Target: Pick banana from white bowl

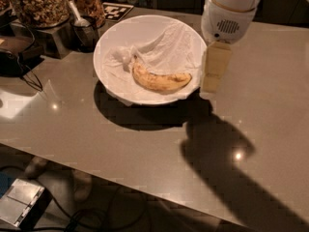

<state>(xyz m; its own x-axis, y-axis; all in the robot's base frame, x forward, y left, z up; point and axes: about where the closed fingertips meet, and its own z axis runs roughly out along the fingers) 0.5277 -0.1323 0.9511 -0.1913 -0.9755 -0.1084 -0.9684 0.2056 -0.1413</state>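
Observation:
The banana (159, 79), yellow with brown speckles, lies curved in the middle of the white bowl (116, 37), on a crumpled white napkin (166, 50). The bowl stands on the grey counter. My gripper (212, 81) hangs from the white arm at the upper right, right beside the bowl's right rim and above the counter. It is to the right of the banana and not touching it.
Glass jars of granola (38, 4) and a metal cup with a spoon (84, 28) stand behind the bowl at the upper left. A dark device with cables (14, 57) sits at the left. The counter's front edge (145, 190) runs diagonally below; floor clutter lies under it.

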